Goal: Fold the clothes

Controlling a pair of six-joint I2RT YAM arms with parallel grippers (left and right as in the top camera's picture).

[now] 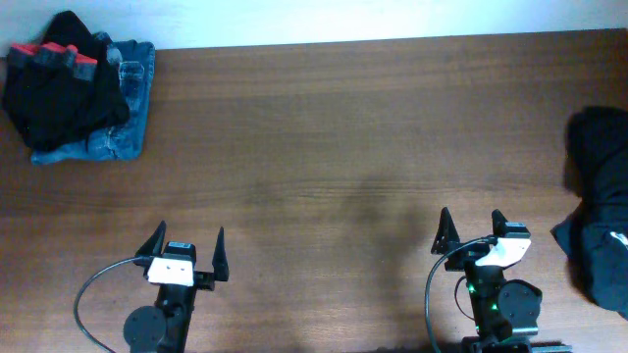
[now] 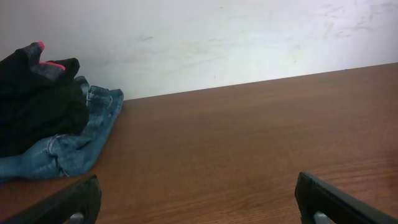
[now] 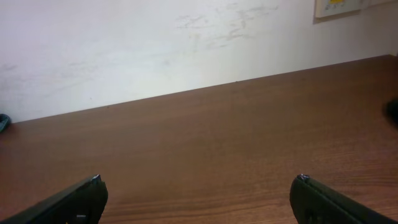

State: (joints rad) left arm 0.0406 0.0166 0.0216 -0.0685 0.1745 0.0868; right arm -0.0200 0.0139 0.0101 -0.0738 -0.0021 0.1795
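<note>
1. Black garment with red trim (image 1: 64, 93): bunched at the far left corner of the table (image 1: 324, 127), lying on the blue denim jeans (image 1: 123, 137). We see the red band along its far edge. The heap is too crumpled for us to give it a long axis.
2. Jeans: folded, showing at the near and right sides of the black heap.
3. Dark garment (image 1: 601, 186): at the table's right edge, partly out of frame, its long axis running far to near.
4. Left gripper (image 1: 190, 231): near the front edge, pointing at the far wall (image 2: 217, 43), fingers spread wide, holding nothing.
5. Right gripper (image 1: 471, 216): the same pose, spread wide, holding nothing, well apart from every garment.
</note>
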